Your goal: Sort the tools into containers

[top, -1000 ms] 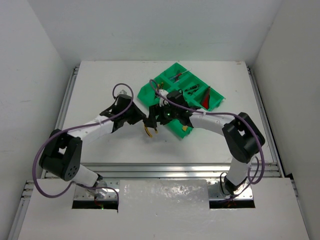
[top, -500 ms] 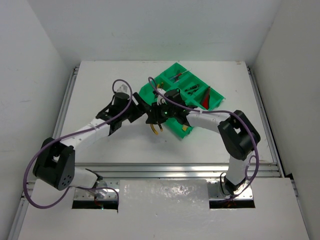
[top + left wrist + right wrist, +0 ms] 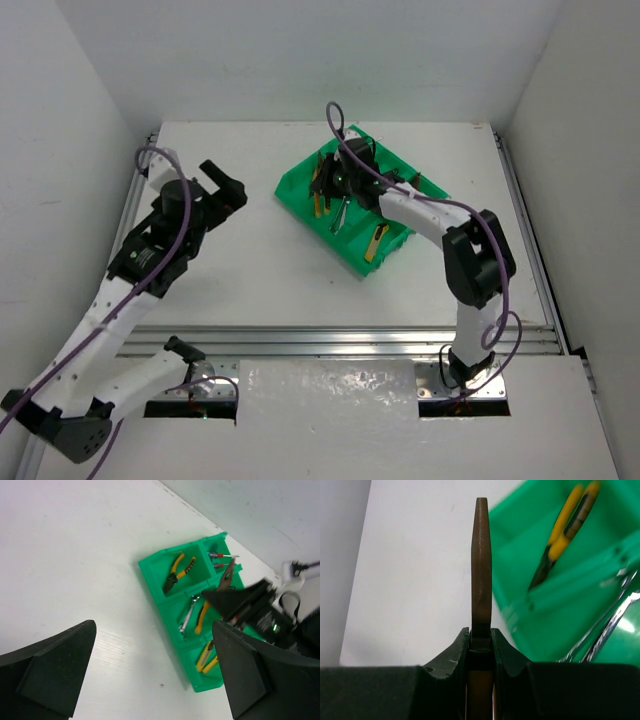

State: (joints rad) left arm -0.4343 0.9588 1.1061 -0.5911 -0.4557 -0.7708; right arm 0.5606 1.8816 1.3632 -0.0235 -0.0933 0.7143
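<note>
The brownish tool (image 3: 227,577) sat pinched tight in the right gripper (image 3: 481,632) above the green tray (image 3: 292,186), upper centre; the left gripper (image 3: 222,186), jaws spread wide, hung at middle left.

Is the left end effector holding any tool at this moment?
No, the left end effector stands wide open in its wrist view, and nothing is gripped between its two dark fingers.

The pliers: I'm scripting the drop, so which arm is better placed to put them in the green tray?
Right. The right tool is shut on the pliers and hangs above the green tray. The left tool is open, holds nothing, and sits well away from the tray.
</note>
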